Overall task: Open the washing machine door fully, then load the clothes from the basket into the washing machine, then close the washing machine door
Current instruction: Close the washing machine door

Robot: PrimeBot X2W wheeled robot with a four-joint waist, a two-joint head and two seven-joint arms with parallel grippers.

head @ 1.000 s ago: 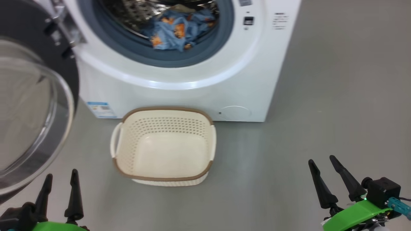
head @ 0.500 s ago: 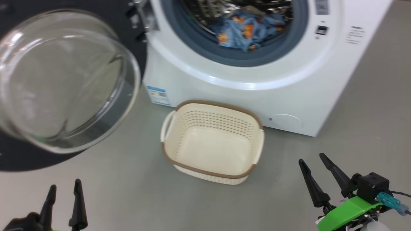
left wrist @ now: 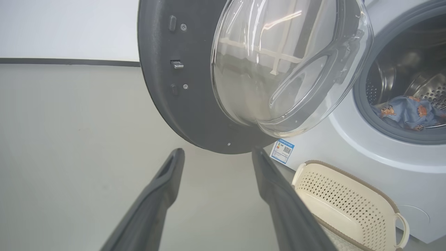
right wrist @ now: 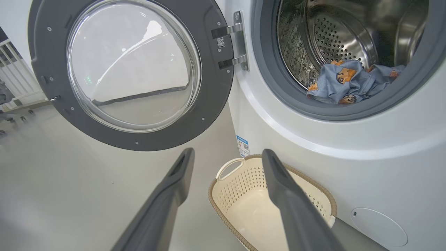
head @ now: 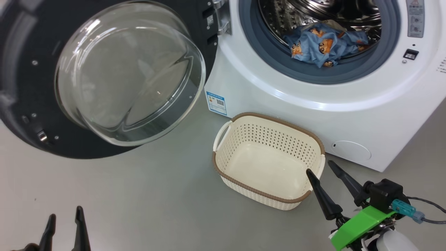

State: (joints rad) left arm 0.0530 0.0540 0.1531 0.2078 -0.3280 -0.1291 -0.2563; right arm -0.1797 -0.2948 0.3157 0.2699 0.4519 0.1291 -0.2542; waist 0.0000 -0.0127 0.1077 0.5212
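**Ana:** Head view, left to right: what points where?

**Ben:** Low at the bottom edge, the left gripper [head: 65, 213] has its two fingers apart and aimed up the picture. Its body is cut off. Above it the washing machine door [head: 21, 87] hangs wide open on its hinge [head: 223, 24] at the left side of the washing machine [head: 313, 115]. The glass bowl [head: 129, 73] bulges toward the camera, and the door's left rim runs out of frame.

**Ana:** Next?

**Ben:** The basket [head: 268, 120] stands on the floor [head: 139, 195] just before the machine's front, mouth up. Its long axis runs handle to handle along that front. The clothes [head: 324, 43] lie low in the drum [head: 313, 10], by the grey gasket [head: 251, 38].

**Ana:** Counts?

**Ben:** One door, one basket and one bunched blue heap. I can't tell how many pieces are in it. Two grippers, two fingers each.

**Ana:** Far right?

**Ben:** The right gripper [head: 318, 166] points up-left with its fingers spread, gripping nothing. One finger covers the basket's near right corner. The machine's top and right side are cut off.
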